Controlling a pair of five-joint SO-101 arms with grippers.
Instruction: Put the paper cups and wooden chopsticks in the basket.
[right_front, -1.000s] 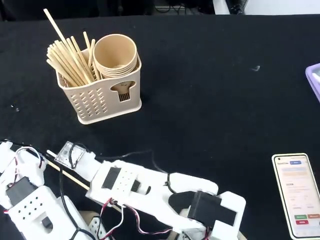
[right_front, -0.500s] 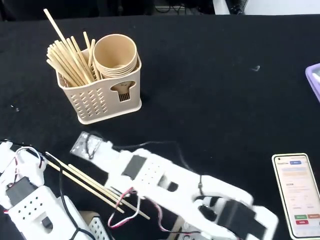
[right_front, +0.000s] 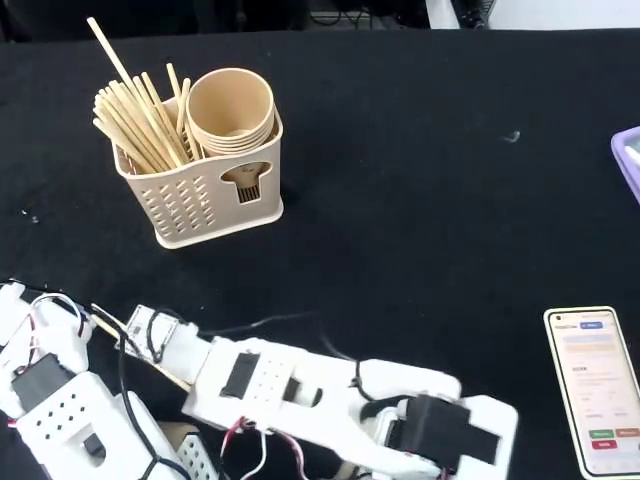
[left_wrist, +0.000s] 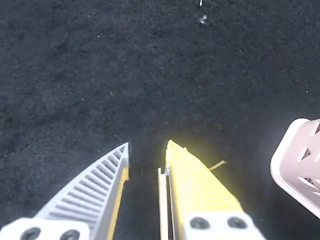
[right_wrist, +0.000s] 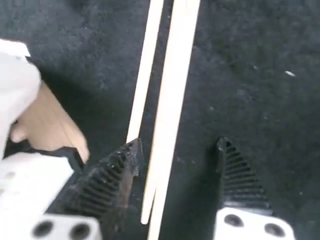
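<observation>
Several wooden chopsticks and stacked paper cups stand in the basket; loose chopsticks lie by the right arm at the table's front. Above black cloth, the left gripper is spread, holding nothing. The right gripper, jaws apart, straddles the loose chopsticks.

Beige slotted basket; tan cups; black table.
</observation>
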